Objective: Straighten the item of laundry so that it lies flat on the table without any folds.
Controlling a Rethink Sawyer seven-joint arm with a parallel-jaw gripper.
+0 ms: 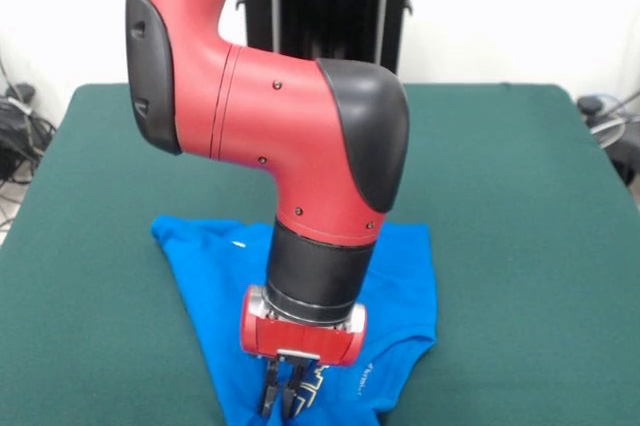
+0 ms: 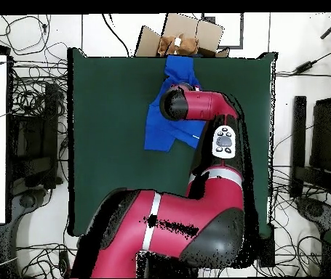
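The bright blue T-shirt (image 1: 400, 286) lies crumpled on the dark green table (image 1: 520, 166), near its front edge, with white lettering showing beside my fingers. In the overhead view the shirt (image 2: 161, 127) spreads out from under my arm, and a narrow part reaches the table (image 2: 102, 109) edge at the top. My gripper (image 1: 282, 401) points down at a slant onto the shirt's near part. Its fingers stand close together and pinch the fabric. The arm's wrist hides the gripper in the overhead view.
An open cardboard box (image 2: 190, 33) stands just past the table edge by the shirt. Cables and equipment lie on the floor around the table. My red arm (image 1: 300, 126) covers the shirt's middle.
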